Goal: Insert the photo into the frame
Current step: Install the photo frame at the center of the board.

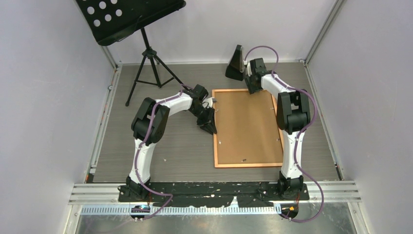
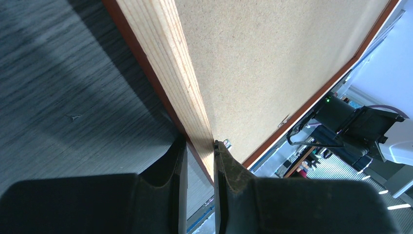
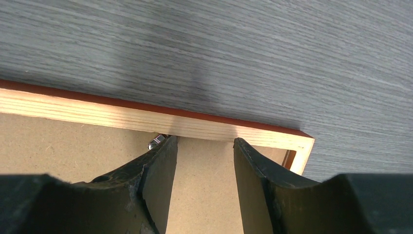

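Observation:
The frame [image 1: 248,165], copper-orange at its edges, lies face down on the grey table with the brown backing board [image 1: 248,126] inside it. The photo is hidden. My left gripper [image 1: 210,127] is at the frame's left rail. In the left wrist view its jaws [image 2: 198,144] are shut on that pale wooden rail [image 2: 170,58], one finger outside and one over the board [image 2: 263,58]. My right gripper [image 1: 253,90] is at the far rail. It [image 3: 205,141] stands open, tips against the rail [image 3: 146,119] over the board [image 3: 58,146], beside a metal tab [image 3: 156,141].
A black music stand [image 1: 131,19] on a tripod [image 1: 148,68] stands at the far left. A dark wedge-shaped object [image 1: 236,63] sits just beyond the frame's far edge. Grey walls close in the table on three sides.

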Controlling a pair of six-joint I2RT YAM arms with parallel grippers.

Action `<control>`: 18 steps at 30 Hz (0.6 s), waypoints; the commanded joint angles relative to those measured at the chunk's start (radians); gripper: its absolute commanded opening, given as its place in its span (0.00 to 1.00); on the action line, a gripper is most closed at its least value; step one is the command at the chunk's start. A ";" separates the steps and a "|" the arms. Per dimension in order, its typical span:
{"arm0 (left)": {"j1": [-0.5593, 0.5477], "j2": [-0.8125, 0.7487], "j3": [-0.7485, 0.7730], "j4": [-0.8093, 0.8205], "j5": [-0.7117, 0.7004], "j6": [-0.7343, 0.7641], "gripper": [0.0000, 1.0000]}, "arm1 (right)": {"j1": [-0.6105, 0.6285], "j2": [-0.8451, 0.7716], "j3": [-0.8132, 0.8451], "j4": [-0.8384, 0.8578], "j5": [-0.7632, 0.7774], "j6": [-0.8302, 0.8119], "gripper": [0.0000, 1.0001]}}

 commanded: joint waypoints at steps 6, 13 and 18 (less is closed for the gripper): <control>-0.021 0.044 -0.006 -0.017 -0.020 0.047 0.00 | 0.007 -0.041 0.025 -0.046 0.007 0.115 0.53; -0.021 0.041 -0.006 -0.016 -0.023 0.047 0.00 | -0.003 -0.042 0.030 -0.080 -0.003 0.184 0.53; -0.021 0.043 -0.006 -0.017 -0.023 0.047 0.00 | -0.004 -0.056 0.019 -0.092 -0.032 0.218 0.53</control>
